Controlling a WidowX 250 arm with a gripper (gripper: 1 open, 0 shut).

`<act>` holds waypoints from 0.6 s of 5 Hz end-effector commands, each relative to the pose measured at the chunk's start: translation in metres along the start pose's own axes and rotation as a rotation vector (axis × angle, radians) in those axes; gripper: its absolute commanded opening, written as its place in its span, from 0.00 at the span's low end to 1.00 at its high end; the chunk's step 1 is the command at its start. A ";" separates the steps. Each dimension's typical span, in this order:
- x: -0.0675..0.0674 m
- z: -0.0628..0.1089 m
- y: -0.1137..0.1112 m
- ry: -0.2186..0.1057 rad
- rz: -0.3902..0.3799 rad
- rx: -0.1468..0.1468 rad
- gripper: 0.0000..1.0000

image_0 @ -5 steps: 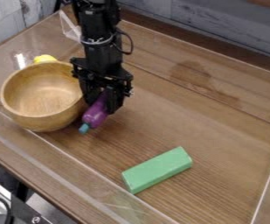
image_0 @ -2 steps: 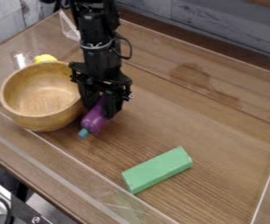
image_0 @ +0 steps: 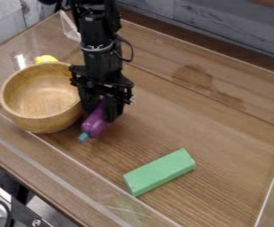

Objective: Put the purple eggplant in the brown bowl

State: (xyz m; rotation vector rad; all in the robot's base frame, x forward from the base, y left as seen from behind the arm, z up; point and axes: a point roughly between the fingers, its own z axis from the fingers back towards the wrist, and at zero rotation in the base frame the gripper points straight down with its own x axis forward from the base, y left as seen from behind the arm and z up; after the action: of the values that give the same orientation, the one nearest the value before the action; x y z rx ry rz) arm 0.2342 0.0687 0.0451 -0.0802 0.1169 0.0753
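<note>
Purple eggplant [image_0: 95, 122] in your grip, and you're right there beside the brown wooden bowl [image_0: 41, 97], so the picking-up part looks done and the carry is the business in hand! Your jaws [image_0: 104, 102] are closed on the eggplant's upper end, and its teal cap [image_0: 84, 136] points down and towards the near edge of the worktop [image_0: 133, 158]. You've got it just to one side of the bowl, by the rim, and not over the opening; whether it's hanging free or brushing the wood underneath, you can't tell from this view

Now comes the lift, operator! You'll want height first, enough for that dangling cap end to go over the thick wall, and only then a sideways move across the rim until the whole eggplant is above the hollow. Go across too low and you could knock the bowl or twist the eggplant out of your hold, so up before over is the sensible call

The green block [image_0: 160, 172] lies well apart on the worktop, out of your path, and the yellow lemon [image_0: 44, 59] sits beyond the bowl's far rim. Get above the middle, lower a little, then let the jaws part
</note>
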 end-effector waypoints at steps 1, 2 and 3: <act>0.001 0.016 0.003 -0.053 0.015 0.009 0.00; 0.000 0.017 0.002 -0.050 0.021 0.006 0.00; -0.002 0.018 0.002 -0.048 0.027 0.002 0.00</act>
State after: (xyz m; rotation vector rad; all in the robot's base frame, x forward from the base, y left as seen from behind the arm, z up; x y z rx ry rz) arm 0.2300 0.0672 0.0452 -0.0936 0.1402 0.0944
